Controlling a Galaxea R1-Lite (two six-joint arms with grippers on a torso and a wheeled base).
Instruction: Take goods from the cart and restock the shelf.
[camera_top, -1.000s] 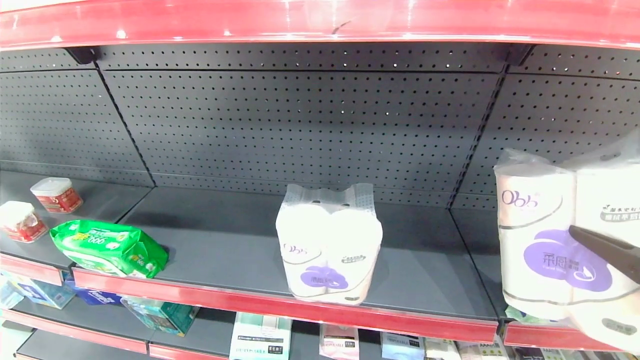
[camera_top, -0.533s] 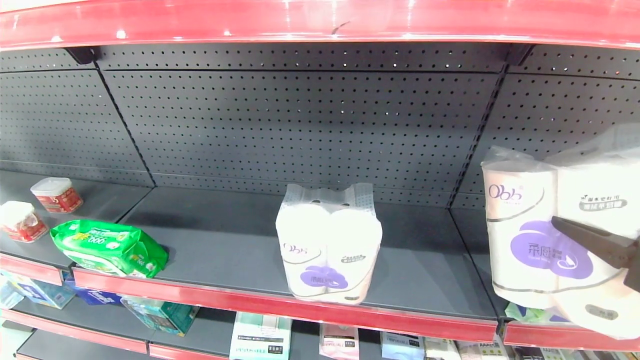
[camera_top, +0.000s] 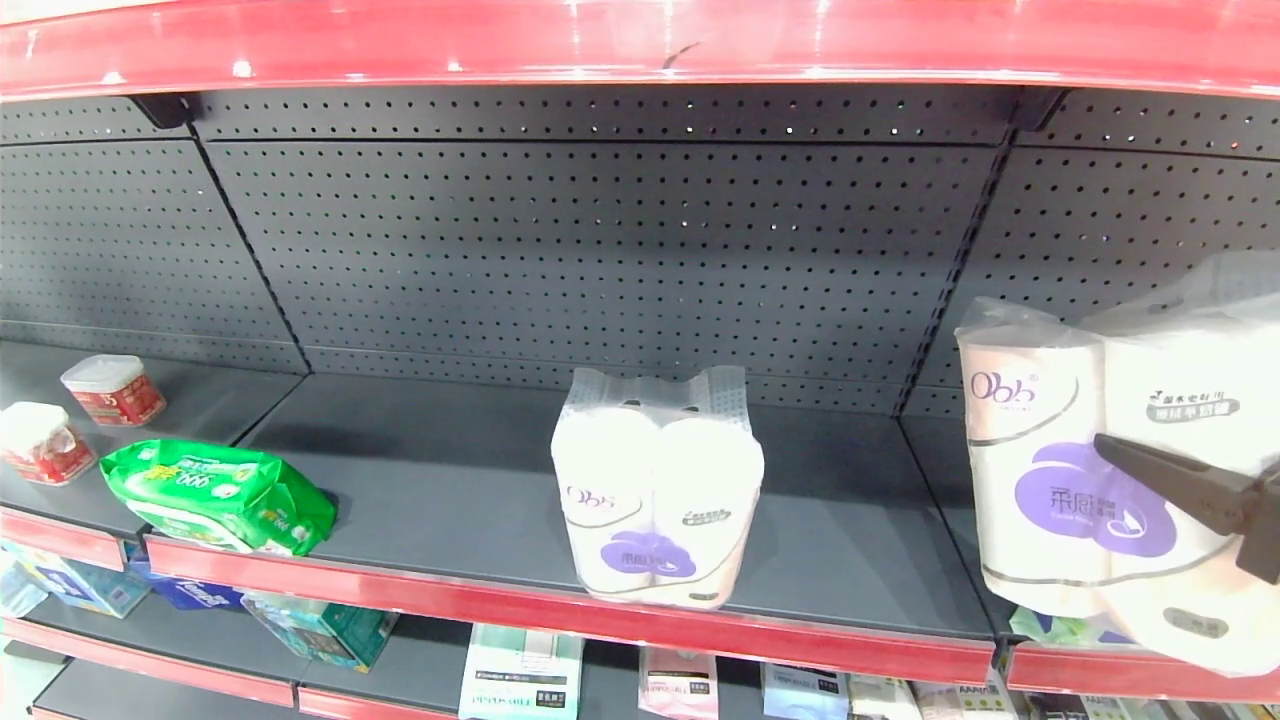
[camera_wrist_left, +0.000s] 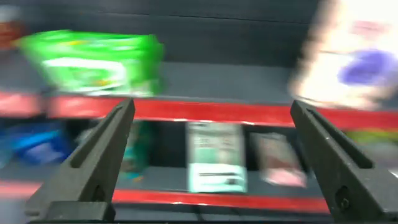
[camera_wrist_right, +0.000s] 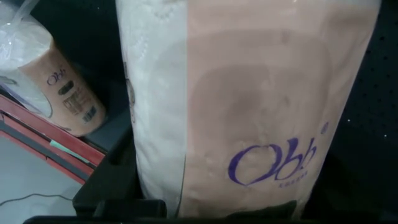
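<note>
Head view had the right gripper (camera_top: 1178, 478) clamped on the toilet roll pack (camera_top: 1060, 470), upright at the shelf (camera_top: 850, 520)'s right end. Bare shelf lay to its left, before the other pack (camera_top: 655, 490). Left gripper (camera_wrist_left: 212, 107) gaped wide, holding nothing.

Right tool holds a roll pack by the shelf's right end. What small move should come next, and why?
Likely shift the right tool and the held pack left and inward over the bare shelf, beside the standing pack. The held one hangs in front of the shelf, not set down.
</note>
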